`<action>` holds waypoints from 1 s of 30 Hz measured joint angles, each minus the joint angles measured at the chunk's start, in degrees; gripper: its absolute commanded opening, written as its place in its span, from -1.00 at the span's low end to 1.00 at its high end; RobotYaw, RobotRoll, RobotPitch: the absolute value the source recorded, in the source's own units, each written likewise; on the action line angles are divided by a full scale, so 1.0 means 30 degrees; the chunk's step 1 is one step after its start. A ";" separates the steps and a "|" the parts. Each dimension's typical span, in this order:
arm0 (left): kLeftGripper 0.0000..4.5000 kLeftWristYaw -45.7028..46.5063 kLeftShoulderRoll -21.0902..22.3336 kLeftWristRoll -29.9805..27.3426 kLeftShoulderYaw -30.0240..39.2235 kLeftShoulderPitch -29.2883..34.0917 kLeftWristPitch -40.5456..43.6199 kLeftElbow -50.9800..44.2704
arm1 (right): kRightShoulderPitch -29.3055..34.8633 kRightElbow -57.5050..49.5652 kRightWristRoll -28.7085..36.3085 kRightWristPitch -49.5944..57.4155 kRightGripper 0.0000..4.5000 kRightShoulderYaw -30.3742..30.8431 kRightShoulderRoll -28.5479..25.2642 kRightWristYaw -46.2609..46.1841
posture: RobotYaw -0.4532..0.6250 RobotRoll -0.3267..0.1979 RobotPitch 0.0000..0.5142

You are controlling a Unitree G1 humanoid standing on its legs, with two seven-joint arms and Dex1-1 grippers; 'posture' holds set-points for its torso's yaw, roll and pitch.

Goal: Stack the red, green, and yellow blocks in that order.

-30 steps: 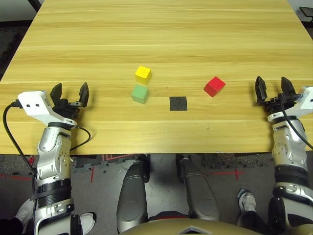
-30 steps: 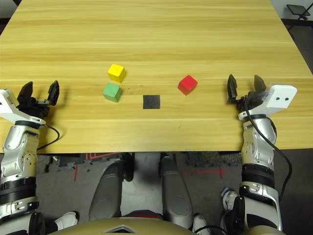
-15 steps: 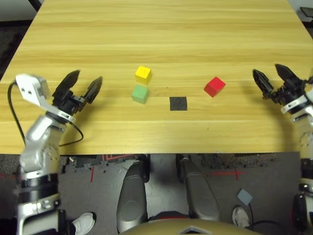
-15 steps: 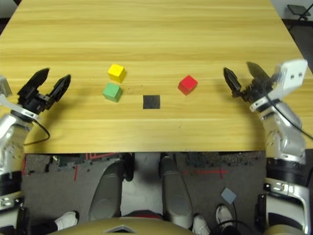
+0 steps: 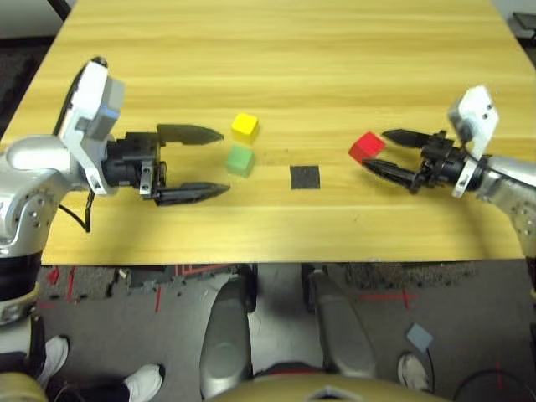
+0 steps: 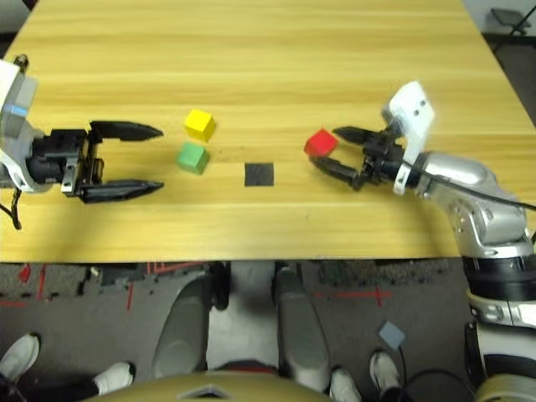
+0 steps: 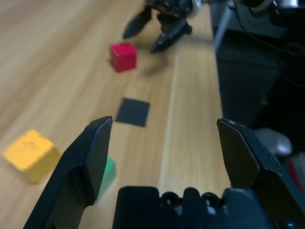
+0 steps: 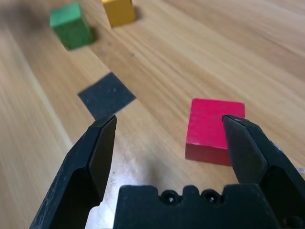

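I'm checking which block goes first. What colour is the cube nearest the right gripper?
Red: the red block shows best in the right wrist view.

Silver forearms (image 5: 33,167) (black fingers (image 5: 188,134))

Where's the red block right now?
The red block sits on the table's right side, just off the open right pincer's tips, right of the black square patch.
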 measured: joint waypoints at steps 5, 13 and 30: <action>0.99 -0.0846 -0.0601 0.1032 -0.0525 -0.0251 -0.0776 0.0770 | -0.0323 0.0426 -0.1086 -0.0444 1.00 0.0296 0.0015 0.0347 | -0.36 -0.49 0.14; 0.99 -0.0973 -0.1241 0.1389 -0.0658 -0.0288 -0.0814 0.0889 | -0.1085 0.1841 -0.2377 -0.1481 1.00 0.0290 0.0986 0.0218 | -0.34 -0.49 0.15; 1.00 -0.0538 -0.1253 0.1390 -0.0617 -0.0105 -0.0023 0.0243 | -0.1774 0.4904 -0.4453 -0.3072 0.72 0.0698 0.3746 -0.0842 | -0.25 -0.40 0.16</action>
